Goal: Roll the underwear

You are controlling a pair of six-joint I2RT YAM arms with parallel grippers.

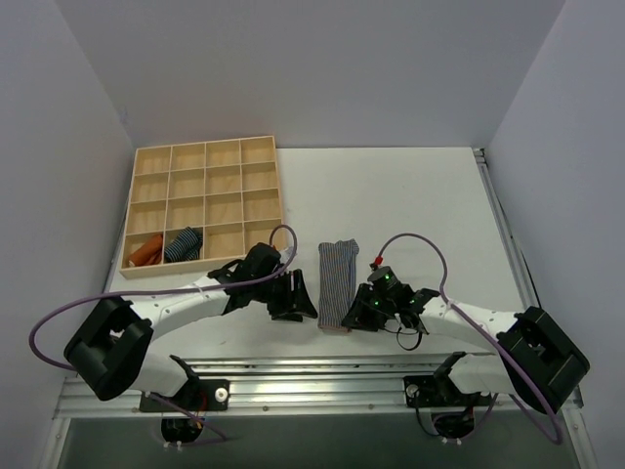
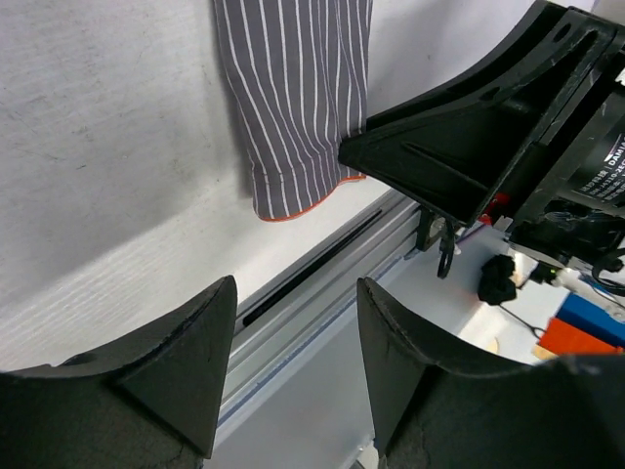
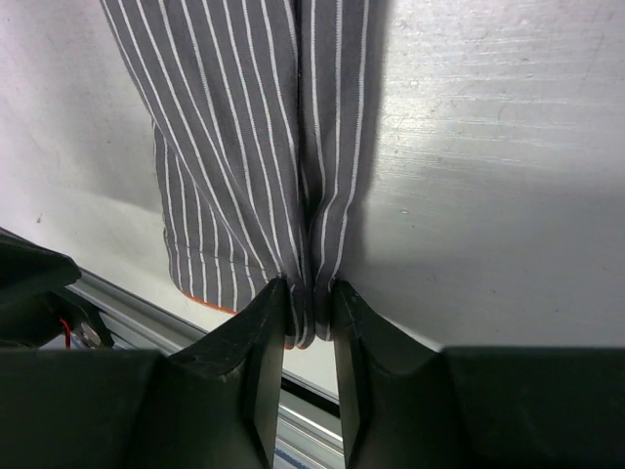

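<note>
Grey cloth with thin white stripes and a line of orange at its hem, the underwear [image 1: 337, 277] lies folded into a long narrow strip on the white table [image 1: 420, 195], running from the middle of the table back toward the arms, its near end just short of the metal rail [image 1: 322, 366] at the table's edge. The right gripper [image 3: 311, 293] is at that near end with its jaws drawn close together, and a pinch of the striped cloth sits between them, so it has hold of the strip's end. The left gripper [image 2: 296, 293] hangs just beside the same end on the other side, jaws standing well apart with nothing between them; from its wrist view the hem [image 2: 293, 210] is ahead of the fingers and not touched. The step in hand looks like the start of the roll: the strip is ready and one end is gripped, but no turn of cloth shows yet. The next move probably calls for the left gripper to take the other corner of this end, then for both to lift slightly and turn the end over onto the strip, keeping it even so the roll does not skew.
</note>
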